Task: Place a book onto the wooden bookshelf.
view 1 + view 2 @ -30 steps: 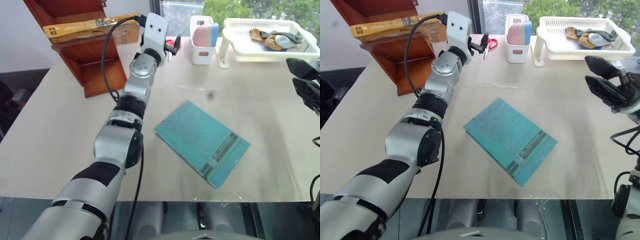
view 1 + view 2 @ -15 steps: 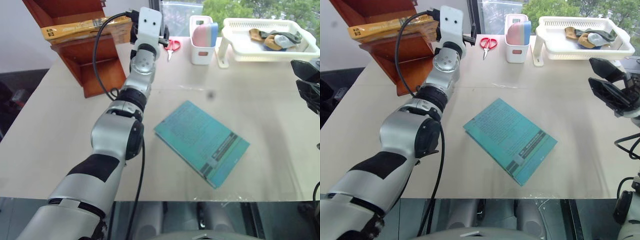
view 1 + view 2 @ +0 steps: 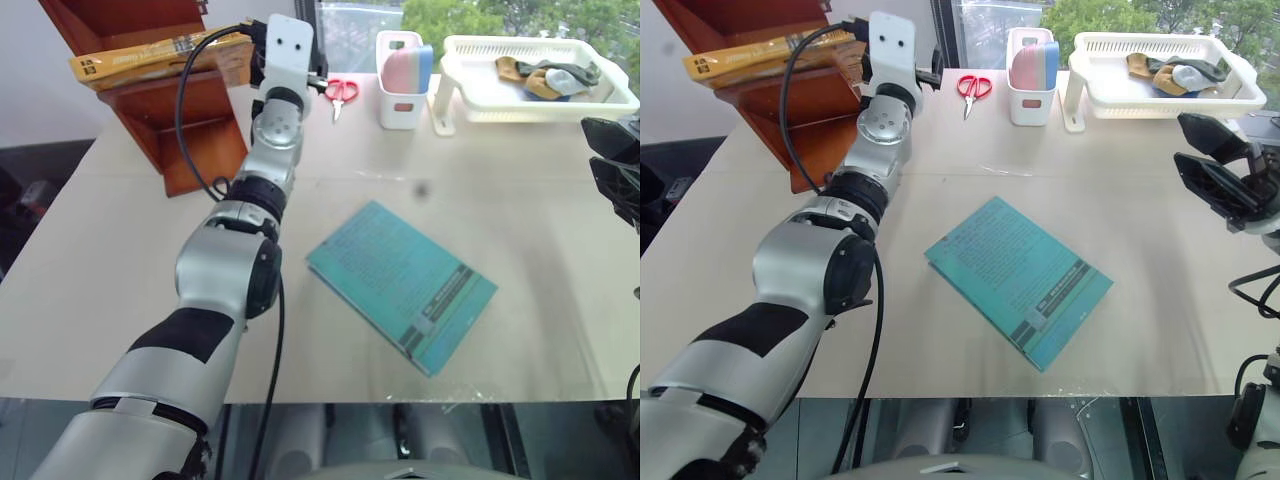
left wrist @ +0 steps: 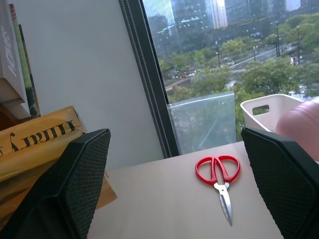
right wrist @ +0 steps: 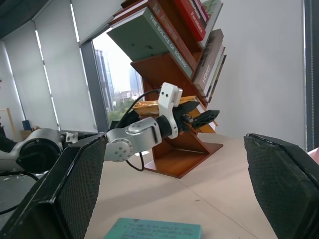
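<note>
The left gripper (image 4: 174,184) stands wide open and empty, its two black fingers (image 4: 75,184) spread with the red scissors, wall and window seen between them, just beside the book (image 3: 150,58). That thick yellow-orange hardback lies flat on a tier of the wooden bookshelf (image 3: 195,120), one end jutting past the shelf's edge toward the gripper. As a judgement, it is stiff and fairly heavy for its size, with a smooth cover that could slide on the slanted wood. The safest hold would be across its thickness at the jutting end, or a push on that end to seat it deeper.

The right gripper (image 3: 1220,170) hangs spread open and empty, well apart at the tabletop's right side.

Red scissors (image 4: 219,177) lie on the tabletop just beyond the left gripper. Farther right are a white holder (image 3: 403,85) and a white basket (image 3: 530,75). A thin teal book (image 3: 400,285) lies flat mid-tabletop. None of these blocks the shelf; the left arm's own cable (image 3: 185,110) loops close to it.
</note>
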